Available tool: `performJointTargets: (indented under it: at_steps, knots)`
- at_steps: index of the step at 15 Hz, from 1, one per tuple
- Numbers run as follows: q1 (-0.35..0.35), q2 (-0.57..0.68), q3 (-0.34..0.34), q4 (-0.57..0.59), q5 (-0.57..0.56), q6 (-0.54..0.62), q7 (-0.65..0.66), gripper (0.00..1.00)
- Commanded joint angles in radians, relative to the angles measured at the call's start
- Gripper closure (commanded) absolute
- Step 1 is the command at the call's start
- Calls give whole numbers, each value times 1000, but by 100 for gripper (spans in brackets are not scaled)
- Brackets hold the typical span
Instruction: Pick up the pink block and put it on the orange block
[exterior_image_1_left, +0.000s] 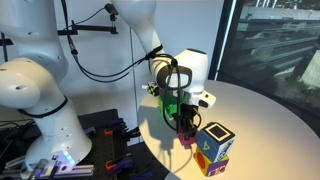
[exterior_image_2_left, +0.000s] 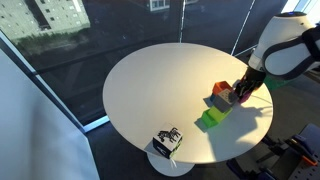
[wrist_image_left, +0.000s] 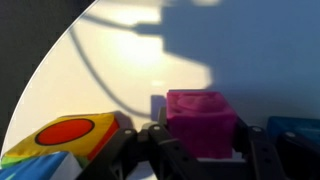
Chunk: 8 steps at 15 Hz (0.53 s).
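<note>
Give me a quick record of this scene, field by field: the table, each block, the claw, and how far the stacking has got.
table: round, white
pink block: inside the claw, seen in the wrist view
claw: straddles the pink block; whether it grips firmly cannot be told
orange block: in a stack beside the claw, blue cube on top
green block: on the table, near the orange block
patterned cube: on the table, larger than the small blocks
stacking: not yet done
</note>
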Motion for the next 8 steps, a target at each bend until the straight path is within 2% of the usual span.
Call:
performJointTargets:
  at_steps: [1, 8]
  knots:
    - [15, -57, -16, 13, -35, -81, 63, 69]
    - [9, -163, -2, 18, -43, -202, 114, 69]
